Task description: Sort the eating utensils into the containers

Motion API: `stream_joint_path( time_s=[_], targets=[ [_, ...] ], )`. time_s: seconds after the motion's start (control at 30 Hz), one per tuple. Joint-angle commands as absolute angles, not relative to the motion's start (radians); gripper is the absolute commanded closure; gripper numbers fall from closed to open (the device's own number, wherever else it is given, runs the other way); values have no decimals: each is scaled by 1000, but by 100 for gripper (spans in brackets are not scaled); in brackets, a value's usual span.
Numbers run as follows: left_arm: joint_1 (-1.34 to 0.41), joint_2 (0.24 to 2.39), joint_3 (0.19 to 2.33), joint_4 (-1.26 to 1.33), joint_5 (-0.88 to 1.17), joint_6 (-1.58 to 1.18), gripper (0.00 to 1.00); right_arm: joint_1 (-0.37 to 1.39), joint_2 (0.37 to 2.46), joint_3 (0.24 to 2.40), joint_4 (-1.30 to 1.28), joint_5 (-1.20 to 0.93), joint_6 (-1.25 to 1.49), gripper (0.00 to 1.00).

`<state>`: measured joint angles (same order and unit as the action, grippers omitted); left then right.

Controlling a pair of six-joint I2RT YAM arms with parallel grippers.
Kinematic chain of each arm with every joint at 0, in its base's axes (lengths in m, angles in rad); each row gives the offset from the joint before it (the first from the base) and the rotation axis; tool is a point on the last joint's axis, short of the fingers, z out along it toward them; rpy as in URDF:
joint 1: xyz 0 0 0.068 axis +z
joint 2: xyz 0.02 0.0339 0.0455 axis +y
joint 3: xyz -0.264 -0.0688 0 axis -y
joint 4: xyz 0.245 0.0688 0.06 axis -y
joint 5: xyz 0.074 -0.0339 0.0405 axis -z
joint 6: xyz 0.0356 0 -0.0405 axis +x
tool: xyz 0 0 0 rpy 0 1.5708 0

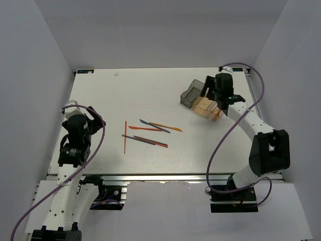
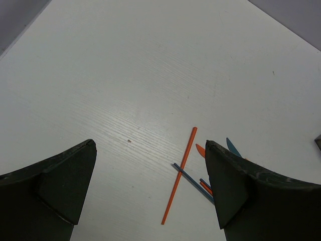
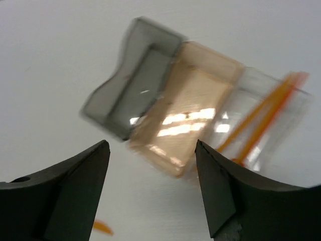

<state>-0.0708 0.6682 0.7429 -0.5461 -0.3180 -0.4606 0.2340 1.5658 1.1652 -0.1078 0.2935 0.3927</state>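
Several loose utensils lie at the table's middle: an orange stick [image 1: 125, 136], an orange-red knife [image 1: 145, 128], a blue piece [image 1: 155, 126], an orange piece [image 1: 168, 127] and crossed dark and red sticks [image 1: 146, 141]. The three joined bins sit at the back right: smoky grey [image 1: 190, 94], amber [image 1: 204, 105], clear [image 1: 216, 113]. My right gripper [image 1: 213, 91] hovers over them, open and empty [image 3: 150, 148]. The clear bin [image 3: 261, 120] holds two orange sticks [image 3: 266, 113]. My left gripper [image 1: 93, 118] is open and empty [image 2: 149, 150], left of the orange stick [image 2: 179, 182] and a blue stick [image 2: 193, 182].
White walls close in the table on the left, back and right. The table's front edge runs along an aluminium rail [image 1: 165, 175]. An orange utensil tip [image 3: 102, 227] shows at the lower left of the right wrist view.
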Motion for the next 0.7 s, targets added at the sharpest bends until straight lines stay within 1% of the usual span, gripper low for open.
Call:
stream_joint_path(
  time_s=[0.0,0.03,0.07,0.1,0.2,0.23,0.33,0.43,0.67],
  targets=[
    [-74,658,741,-540,-321,-457,2,400,1532,1158,-61,-47,149,25],
    [-75,658,741,-540,-321,-457,2,444,1542,1172,-90,-52,52,24],
    [-75,660,741,-538,-321,-457,2,486,1575,1190,-125,-55,10,24],
    [-75,661,742,-538,-319,-457,2,562,1594,1225,-162,-52,-49,24],
    [-75,666,744,-540,-319,-457,2,656,1680,1262,-239,-8,-152,32],
    [-75,666,742,-540,-318,-457,2,669,1699,1285,-253,-6,-164,40],
    [-77,663,741,-540,-318,-457,2,689,1785,1350,-307,-5,-210,54],
    [-77,666,741,-538,-313,-456,2,690,1850,1379,-351,32,-256,57],
    [-75,670,741,-534,-302,-454,2,719,1919,1401,-425,-29,-350,60]
  ],
)
